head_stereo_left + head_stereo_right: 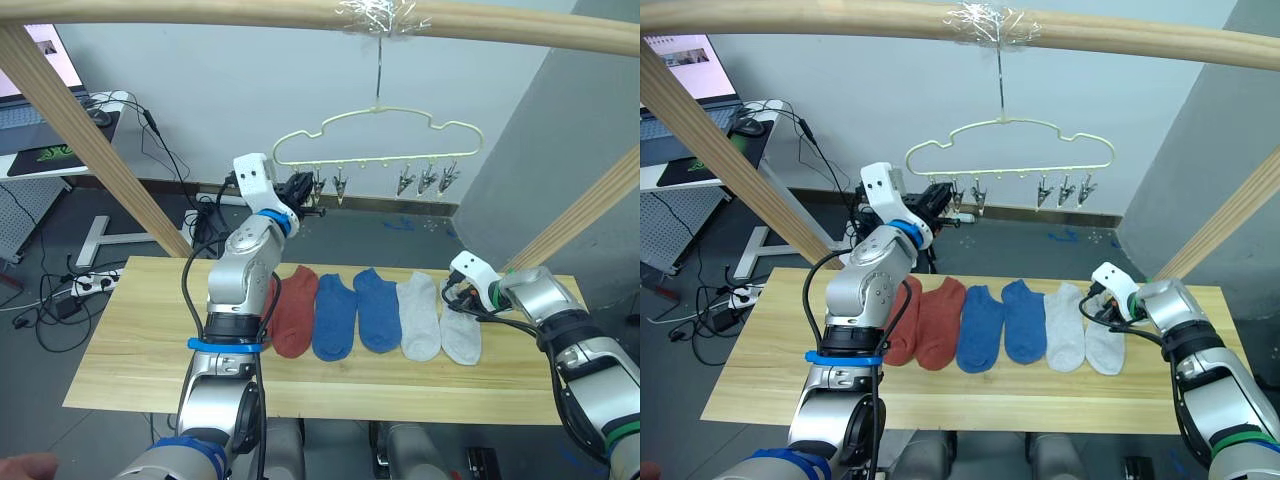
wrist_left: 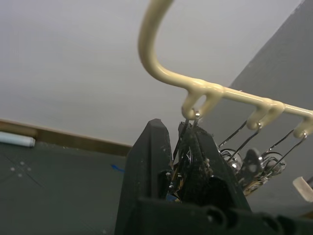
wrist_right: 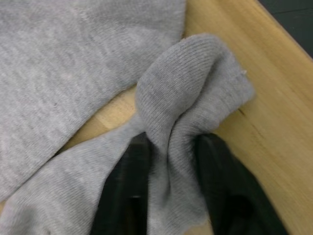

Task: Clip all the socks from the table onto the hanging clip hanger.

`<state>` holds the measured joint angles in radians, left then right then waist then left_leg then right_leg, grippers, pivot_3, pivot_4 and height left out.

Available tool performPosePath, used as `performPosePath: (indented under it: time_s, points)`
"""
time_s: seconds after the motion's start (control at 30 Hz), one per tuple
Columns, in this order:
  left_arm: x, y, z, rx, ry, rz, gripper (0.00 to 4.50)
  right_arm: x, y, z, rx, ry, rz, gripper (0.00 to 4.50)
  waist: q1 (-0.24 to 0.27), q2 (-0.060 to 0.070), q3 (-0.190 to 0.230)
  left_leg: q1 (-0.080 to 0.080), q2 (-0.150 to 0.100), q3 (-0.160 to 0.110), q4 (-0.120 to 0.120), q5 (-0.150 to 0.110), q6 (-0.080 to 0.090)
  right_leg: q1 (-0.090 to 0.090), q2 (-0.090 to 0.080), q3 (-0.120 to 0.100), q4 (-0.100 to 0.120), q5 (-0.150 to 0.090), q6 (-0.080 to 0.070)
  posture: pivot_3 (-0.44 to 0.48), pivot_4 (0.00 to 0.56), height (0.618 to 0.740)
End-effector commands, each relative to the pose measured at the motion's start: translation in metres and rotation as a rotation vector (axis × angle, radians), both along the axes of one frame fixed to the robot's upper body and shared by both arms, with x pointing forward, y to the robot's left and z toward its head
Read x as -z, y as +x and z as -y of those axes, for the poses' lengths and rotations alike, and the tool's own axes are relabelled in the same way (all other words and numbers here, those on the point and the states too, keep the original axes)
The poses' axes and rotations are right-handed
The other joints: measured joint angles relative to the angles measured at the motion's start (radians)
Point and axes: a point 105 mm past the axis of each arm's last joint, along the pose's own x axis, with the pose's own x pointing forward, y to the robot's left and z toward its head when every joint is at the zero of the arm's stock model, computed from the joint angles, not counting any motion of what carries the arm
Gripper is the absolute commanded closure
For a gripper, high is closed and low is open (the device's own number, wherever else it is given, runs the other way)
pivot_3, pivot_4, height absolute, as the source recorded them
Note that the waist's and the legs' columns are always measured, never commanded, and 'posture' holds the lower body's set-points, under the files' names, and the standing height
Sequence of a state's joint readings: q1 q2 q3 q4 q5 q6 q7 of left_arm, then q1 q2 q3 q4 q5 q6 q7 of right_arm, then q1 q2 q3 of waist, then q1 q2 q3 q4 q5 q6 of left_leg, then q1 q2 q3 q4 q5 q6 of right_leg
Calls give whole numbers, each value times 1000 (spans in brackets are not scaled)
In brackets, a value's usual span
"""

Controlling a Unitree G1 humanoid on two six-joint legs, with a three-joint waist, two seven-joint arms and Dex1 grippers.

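Note:
The pale yellow-green clip hanger hangs by its hook from the wooden top bar, with a row of silver clips under it. My left gripper is raised to the leftmost clip and is shut on it. On the table lie a row of socks: a rust-red one, another rust-red one partly hidden behind my left arm, two blue and two light grey. My right gripper is closing on the cuff of the rightmost grey sock, which bunches between its fingers.
Round wooden poles frame the table: a top bar, a slanted pole at the left and one at the right. Three more clips hang at the hanger's right end. A desk and floor cables lie behind at the left.

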<state>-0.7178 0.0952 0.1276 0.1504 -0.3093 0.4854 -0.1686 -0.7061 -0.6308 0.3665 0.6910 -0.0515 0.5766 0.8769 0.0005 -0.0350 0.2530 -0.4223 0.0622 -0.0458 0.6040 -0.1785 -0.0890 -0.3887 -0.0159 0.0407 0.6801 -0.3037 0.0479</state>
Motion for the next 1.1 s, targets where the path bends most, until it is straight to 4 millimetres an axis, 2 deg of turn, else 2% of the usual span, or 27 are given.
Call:
performPosePath:
  time_s: [0.03, 0.17, 0.23, 0.37, 0.47, 0.6, 0.67, 0.8, 0.93, 1.1]
  points:
    - [-21, -6, -1, 35, -32, 55, 4287, 6, -6, 4, 14, -2, -22, 4408, 0, 0, 0, 0, 0, 0, 0, 0, 0, 0, 0, 0, 0, 0, 0, 93, 236, 740]
    - [-22, -6, -5, 68, -96, 23, 4287, 5, -9, 2, 7, 2, -23, 4485, 0, 0, 0, 0, 0, 0, 1, 0, 0, 0, 0, 0, 0, 1, 1, 86, 229, 740]
    - [-23, -6, -8, 87, -129, 4, 4287, -2, -9, -2, 2, 25, -12, 4485, -1, 0, 0, 0, 0, 0, 2, 0, 0, 0, 0, 0, 0, 1, 1, 83, 223, 740]
    - [-30, -5, -15, 126, -171, -14, 4287, -36, -10, -16, -39, 87, 76, 4485, -1, 0, 0, -2, 0, -1, 2, 0, 0, -1, 0, -1, 0, 1, 1, 71, 205, 740]
    - [-37, -4, -17, 177, -232, -45, 4287, -70, -23, -34, -96, 159, 141, 4485, -2, 0, 0, -3, -1, -2, 2, 0, 0, -1, 0, -1, 0, 1, 1, 55, 193, 740]
    - [-42, -2, -19, 211, -296, -82, 4287, -100, -36, -51, -145, 193, 202, 4485, -2, 0, 0, -4, -1, -4, 4, 0, 0, -1, -1, -3, 0, 1, 1, 37, 184, 740]
    - [-43, -1, -20, 231, -332, -103, 4287, -114, -40, -65, -175, 233, 226, 4485, -3, 0, 0, -4, -1, -3, 4, 0, 0, -1, -1, -3, 0, 1, 1, 23, 181, 740]
    - [-44, 0, -23, 255, -399, -147, 4287, -128, -42, -99, -240, 304, 255, 4485, -10, 0, 0, -4, -1, -3, 5, 0, 0, -1, -1, -3, 0, 1, 2, 12, 177, 740]
    - [-44, 3, -29, 248, -449, -182, 4287, -140, -34, -134, -299, 353, 304, 4485, -13, 0, -1, -4, -1, -4, 5, 0, -1, -1, -1, -3, 1, 1, 2, 9, 169, 740]
    - [-46, 5, -29, 256, -475, -213, 4287, -152, -24, -166, -353, 387, 352, 4485, -18, 1, -1, -5, -2, -4, 5, 2, -4, -2, -2, -4, 1, 1, 2, 8, 162, 740]
